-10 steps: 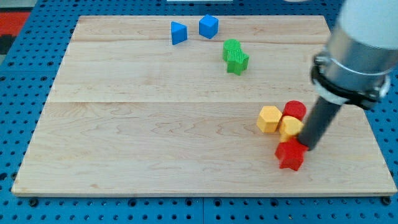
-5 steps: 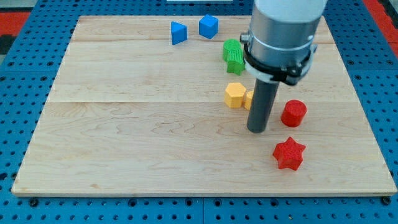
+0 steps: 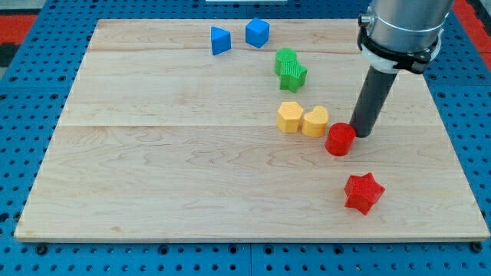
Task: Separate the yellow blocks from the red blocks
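board: wooden table top (image 3: 169, 169) on blue pegboard (image 3: 23, 92)
arm: rod comes down from the view's top right; no claw on it, so no open or closed state
my tip (image 3: 360, 134): touching red cylinder (image 3: 340, 140) on its right
yellow blocks: yellow hexagon (image 3: 289, 117) and yellow heart (image 3: 314, 121) touching, just left of red cylinder
red star (image 3: 363, 192): apart, nearer the view's bottom
green blocks (image 3: 289, 69): above the yellows
blue blocks: blue triangle (image 3: 220, 40), blue cube (image 3: 258, 32), top

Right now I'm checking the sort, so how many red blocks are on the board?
2. A red cylinder sits against my tip, right of the yellow blocks. A red star lies nearer the view's bottom. None look hidden.
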Action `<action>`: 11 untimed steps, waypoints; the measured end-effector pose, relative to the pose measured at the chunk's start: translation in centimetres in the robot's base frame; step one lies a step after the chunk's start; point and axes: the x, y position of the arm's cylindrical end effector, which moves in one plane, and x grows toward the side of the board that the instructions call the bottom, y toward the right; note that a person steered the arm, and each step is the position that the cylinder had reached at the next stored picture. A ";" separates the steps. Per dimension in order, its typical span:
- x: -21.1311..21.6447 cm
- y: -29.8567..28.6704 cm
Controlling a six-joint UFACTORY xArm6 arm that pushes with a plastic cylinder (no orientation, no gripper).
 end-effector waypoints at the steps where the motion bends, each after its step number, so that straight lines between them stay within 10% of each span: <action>1: 3.4 -2.8; 7: 3.1 -18.0; 11: 9.8 -12.4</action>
